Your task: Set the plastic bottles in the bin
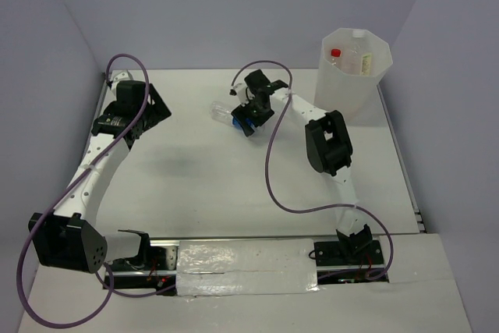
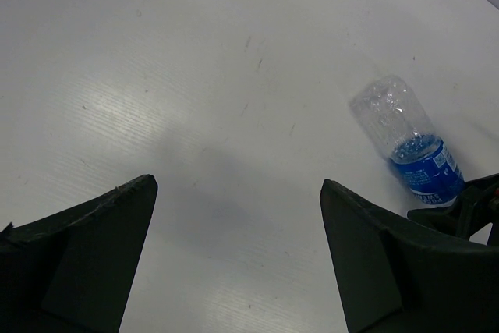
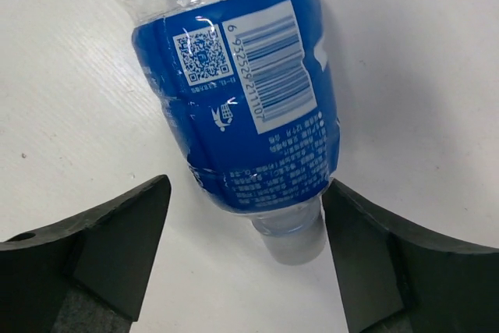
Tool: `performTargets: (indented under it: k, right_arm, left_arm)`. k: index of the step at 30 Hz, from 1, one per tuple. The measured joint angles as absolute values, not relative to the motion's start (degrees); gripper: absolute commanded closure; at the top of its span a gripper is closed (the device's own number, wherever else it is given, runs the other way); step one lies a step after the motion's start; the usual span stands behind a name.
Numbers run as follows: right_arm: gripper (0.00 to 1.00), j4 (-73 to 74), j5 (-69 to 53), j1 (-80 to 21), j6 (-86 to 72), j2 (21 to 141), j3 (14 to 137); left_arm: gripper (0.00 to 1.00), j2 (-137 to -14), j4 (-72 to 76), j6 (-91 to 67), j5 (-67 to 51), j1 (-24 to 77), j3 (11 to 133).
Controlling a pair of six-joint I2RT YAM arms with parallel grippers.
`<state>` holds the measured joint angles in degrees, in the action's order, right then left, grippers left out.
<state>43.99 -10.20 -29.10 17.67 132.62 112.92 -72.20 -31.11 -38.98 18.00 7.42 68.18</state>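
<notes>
The blue-labelled clear bottle (image 1: 225,113) lies on its side on the white table, left of the bin. It fills the right wrist view (image 3: 242,107), with its white cap (image 3: 295,235) pointing toward the camera. My right gripper (image 1: 248,120) is open (image 3: 245,193), its fingers on either side of the bottle's cap end; the right finger is very close to the label. My left gripper (image 1: 144,115) is open and empty (image 2: 238,185) over bare table, and the bottle (image 2: 409,146) lies to its right. The translucent faceted bin (image 1: 355,76) stands at the back right and holds a red-capped bottle (image 1: 335,54) and a white-labelled one (image 1: 365,64).
Purple cables loop from both arms over the table. The enclosure walls stand close at the left, back and right. The right gripper's black body (image 2: 468,208) shows at the lower right of the left wrist view.
</notes>
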Motion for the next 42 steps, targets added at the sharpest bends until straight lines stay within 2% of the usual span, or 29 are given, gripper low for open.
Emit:
performTargets:
  k: [9,12,14,18,23,28,31,32,33,35,42]
  right_arm:
    - [0.41,44.25,-9.8,-30.83,17.43,132.62,112.92]
    - [0.42,44.21,-9.45,-31.03,17.21,132.62,112.88]
    - [0.42,44.18,-9.08,-31.11,16.99,132.62,112.79]
    - [0.24,44.1,-8.12,-31.24,16.29,132.62,112.64]
    - [0.23,43.66,-6.85,-31.55,15.68,132.62,111.13]
    - [0.37,43.29,-6.37,-31.73,15.05,132.62,110.45]
    - [0.54,43.0,-6.17,-31.75,14.63,132.62,110.41]
    - [0.76,42.78,-6.2,-31.75,14.55,132.62,110.26]
    - [0.84,42.68,-6.04,-31.75,14.35,132.62,110.19]
    - [0.93,42.33,-6.07,-31.75,13.76,132.51,110.17]
    - [0.95,43.62,-4.19,-32.08,11.27,127.22,109.43]
  left_arm:
    - [0.01,-72.18,-31.48,-38.96,18.24,7.42,68.18]
    - [0.01,-72.12,-31.51,-38.96,18.35,7.42,68.18]
    - [0.0,-72.03,-31.53,-38.96,18.5,7.42,68.18]
    - [0.0,-71.68,-31.55,-38.94,18.81,7.42,68.18]
    - [0.01,-71.44,-31.55,-38.94,19.03,7.42,68.18]
    - [0.01,-71.42,-31.59,-38.94,19.25,7.4,68.18]
    - [0.01,-71.42,-31.64,-38.94,19.25,7.4,68.18]
    - [0.0,-71.42,-31.66,-38.94,19.25,7.4,68.18]
    - [0.0,-71.42,-31.7,-38.94,19.25,7.4,68.18]
    - [0.0,-71.42,-31.75,-38.94,19.22,7.4,68.18]
    - [0.0,-71.42,-31.75,-38.94,19.25,7.38,68.16]
